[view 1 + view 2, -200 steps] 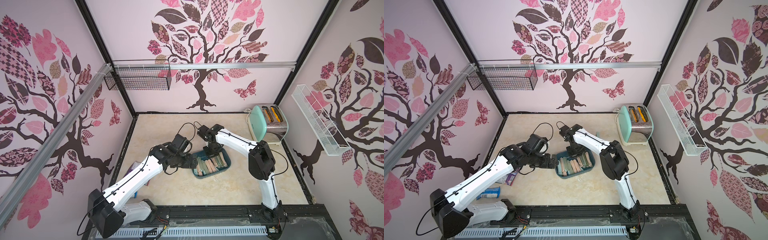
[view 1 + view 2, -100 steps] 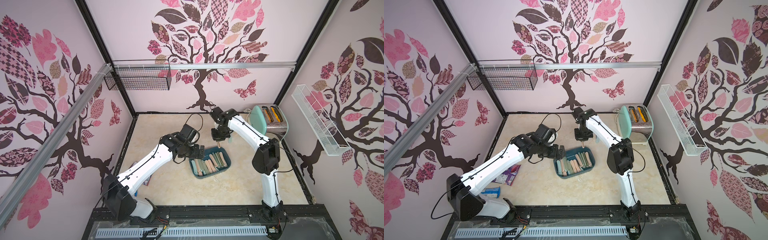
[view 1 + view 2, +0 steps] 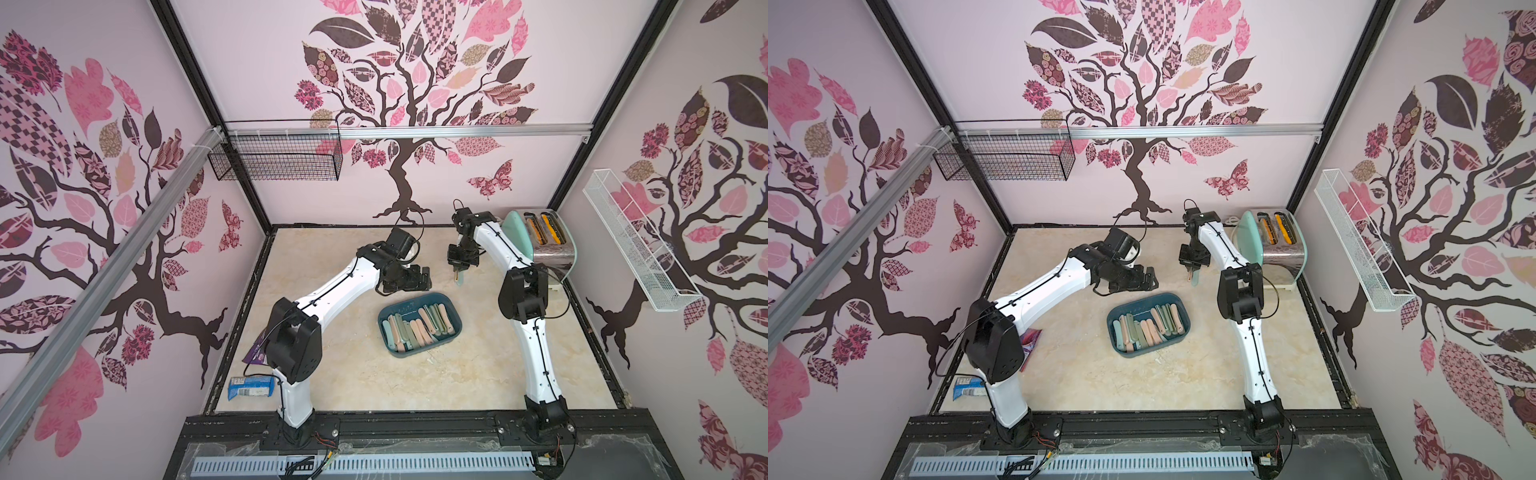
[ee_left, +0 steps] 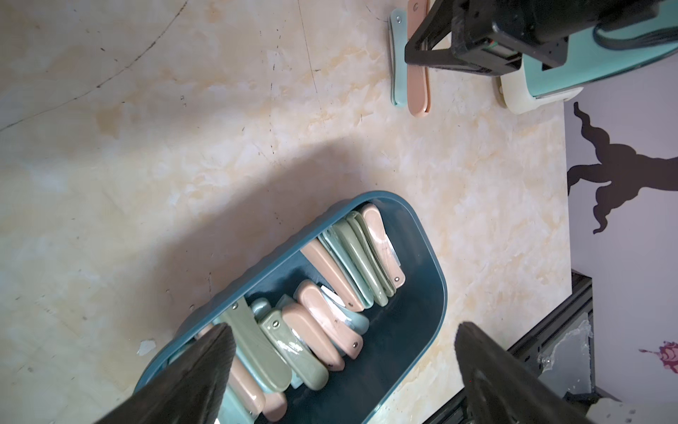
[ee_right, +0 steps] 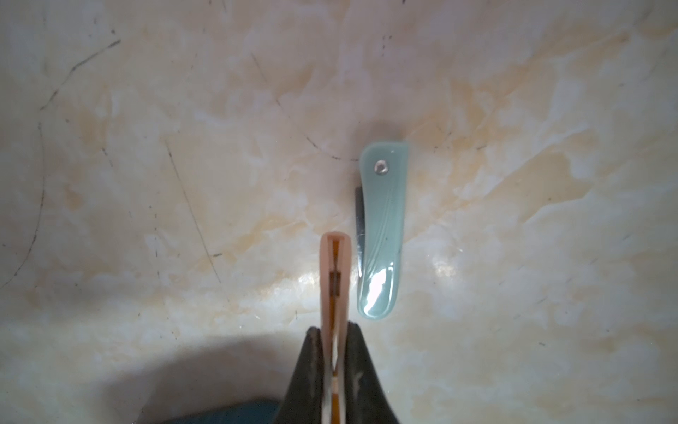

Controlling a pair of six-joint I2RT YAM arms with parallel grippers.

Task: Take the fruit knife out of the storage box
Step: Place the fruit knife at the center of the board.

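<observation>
Left gripper (image 3: 423,279): jaws spread wide, holding nothing, poised behind the storage box.
Storage box (image 3: 409,306): mid-table, packed with folded pink and green knives (none gripped).
Right gripper (image 5: 334,336): clamped tight on the pink fruit knife (image 5: 334,279), outside the box, toward the back wall.
Teal knife (image 5: 381,227): flat on the table, just beside the pink one.
Toaster (image 3: 548,245): back right corner.

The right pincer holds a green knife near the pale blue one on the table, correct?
Not green: the knife in the right pincer is peach-pink, as the right wrist view shows. The pale blue knife lies on the table nearby.
</observation>
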